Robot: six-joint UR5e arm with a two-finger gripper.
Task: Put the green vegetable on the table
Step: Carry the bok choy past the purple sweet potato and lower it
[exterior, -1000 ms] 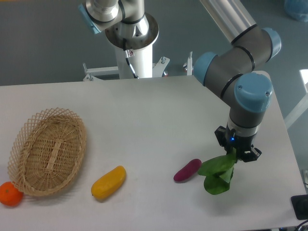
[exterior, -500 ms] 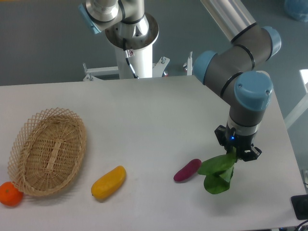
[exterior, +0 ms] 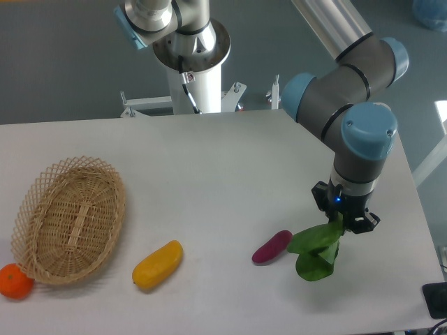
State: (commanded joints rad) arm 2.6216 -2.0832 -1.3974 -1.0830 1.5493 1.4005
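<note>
Holding the vegetable [exterior: 316, 252] over the right front part of the counter [exterior: 209, 174], my claw [exterior: 343, 225] points straight down with its fingers clamped on the pale stem end. Over the last second almost nothing has shifted: arm, claw and leaves sit where they were. I judge that the vegetable is still held up in the air, clear of the surface. What remains is to carry it on, set it down, let go and lift away.

The vegetable has broad, dark green, slightly glossy leaves that hang and fold limply below the claw, so I expect it to flop rather than roll once freed. Just beside it on its left lies a small purple oblong vegetable [exterior: 272, 246], smooth and shiny, close to the leaf tips but seemingly not touching. Well apart to the left lies a yellow oblong fruit [exterior: 158, 264], smooth and rounded. Farther left sits an oval wicker basket [exterior: 70, 218], open weave, light tan, nothing in it. An orange [exterior: 14, 280], round and faintly dimpled, touches the basket's near left edge. The counter is flat, white and matte. My arm is grey metal with pale blue joint caps.
</note>
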